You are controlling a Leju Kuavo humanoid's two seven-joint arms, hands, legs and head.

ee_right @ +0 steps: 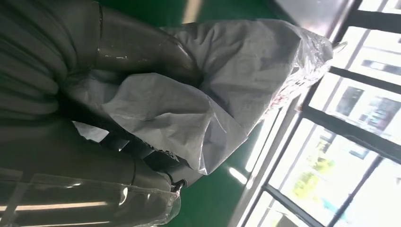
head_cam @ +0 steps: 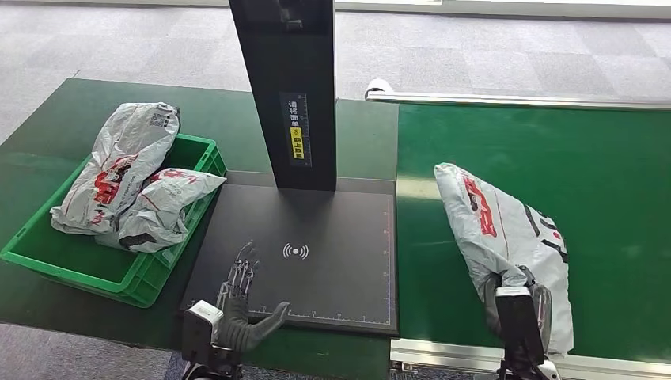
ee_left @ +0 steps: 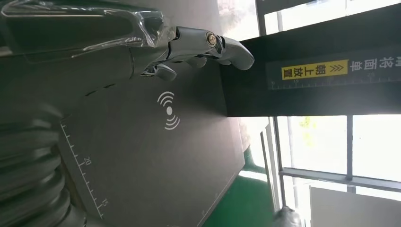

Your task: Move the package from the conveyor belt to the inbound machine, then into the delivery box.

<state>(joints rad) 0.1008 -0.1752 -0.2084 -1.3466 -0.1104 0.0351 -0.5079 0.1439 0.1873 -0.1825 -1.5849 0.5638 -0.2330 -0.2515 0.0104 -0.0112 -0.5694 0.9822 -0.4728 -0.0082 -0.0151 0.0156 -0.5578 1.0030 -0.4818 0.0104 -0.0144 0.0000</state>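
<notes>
A grey plastic package (head_cam: pixel 498 229) with red and black print is held up above the green conveyor belt (head_cam: pixel 554 150) at the right. My right hand (head_cam: pixel 518 297) grips its near end; in the right wrist view the crumpled package (ee_right: pixel 222 85) is pinched between the thumb (ee_right: pixel 137 47) and the darker fingers. My left hand (head_cam: pixel 241 297) hovers open, fingers spread, over the near left corner of the inbound machine's black plate (head_cam: pixel 332 237). The left wrist view has the fingers (ee_left: pixel 189 45) stretched out above the plate (ee_left: pixel 156 156).
The machine's black column (head_cam: pixel 289 87) rises at the back of the plate, with a yellow label. A green delivery box (head_cam: pixel 103 265) stands at the left and holds two similar packages (head_cam: pixel 119 166) (head_cam: pixel 166 206). A metal rail runs along the belt's near edge.
</notes>
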